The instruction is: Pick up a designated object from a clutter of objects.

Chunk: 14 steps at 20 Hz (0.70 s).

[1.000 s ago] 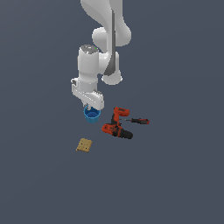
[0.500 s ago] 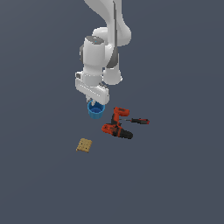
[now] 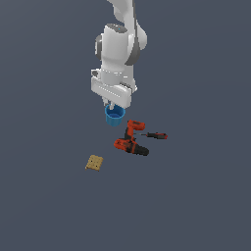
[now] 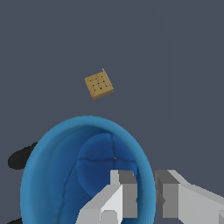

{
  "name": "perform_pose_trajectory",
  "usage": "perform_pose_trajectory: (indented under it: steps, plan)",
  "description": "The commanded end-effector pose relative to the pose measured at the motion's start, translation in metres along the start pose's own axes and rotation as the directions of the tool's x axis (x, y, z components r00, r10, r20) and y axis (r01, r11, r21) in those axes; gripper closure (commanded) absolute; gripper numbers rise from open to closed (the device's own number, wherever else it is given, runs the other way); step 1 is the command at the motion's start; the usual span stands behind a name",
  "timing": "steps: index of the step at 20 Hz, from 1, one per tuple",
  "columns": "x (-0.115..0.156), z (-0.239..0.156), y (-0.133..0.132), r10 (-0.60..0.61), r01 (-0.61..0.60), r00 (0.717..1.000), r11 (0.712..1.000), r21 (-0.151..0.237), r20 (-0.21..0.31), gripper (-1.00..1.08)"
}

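Claw (image 4: 146,194) pinching blue cup (image 4: 65,175) rim; no readable writing.

Flat, even simulator lighting, moderately dim, over a plain dark slate-grey surface (image 3: 206,206). No glare or hot spots anywhere. Soft shading on the white arm (image 3: 119,46), brighter on the exterior view's left. Blocky, low-resolution edges in both views, no lens distortion. Darker shade inside the blue cup (image 4: 65,175) in the wrist view, plus a blurred black part of the drill beside it.
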<state>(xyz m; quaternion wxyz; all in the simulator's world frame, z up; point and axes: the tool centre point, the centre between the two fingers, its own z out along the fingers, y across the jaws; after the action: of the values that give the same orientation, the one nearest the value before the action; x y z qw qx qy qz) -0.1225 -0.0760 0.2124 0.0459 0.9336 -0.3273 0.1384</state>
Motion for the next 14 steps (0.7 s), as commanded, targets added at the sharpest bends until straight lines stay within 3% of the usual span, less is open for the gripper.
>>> perform_pose_trajectory:
  steps: [1, 14]
  plan:
    - [-0.005, -0.017, -0.007, 0.000, 0.000, 1.000, 1.000, 0.001, -0.003, 1.08]
    - [-0.044, -0.114, -0.049, -0.002, 0.002, 1.000, 1.000, 0.002, 0.001, 1.08]
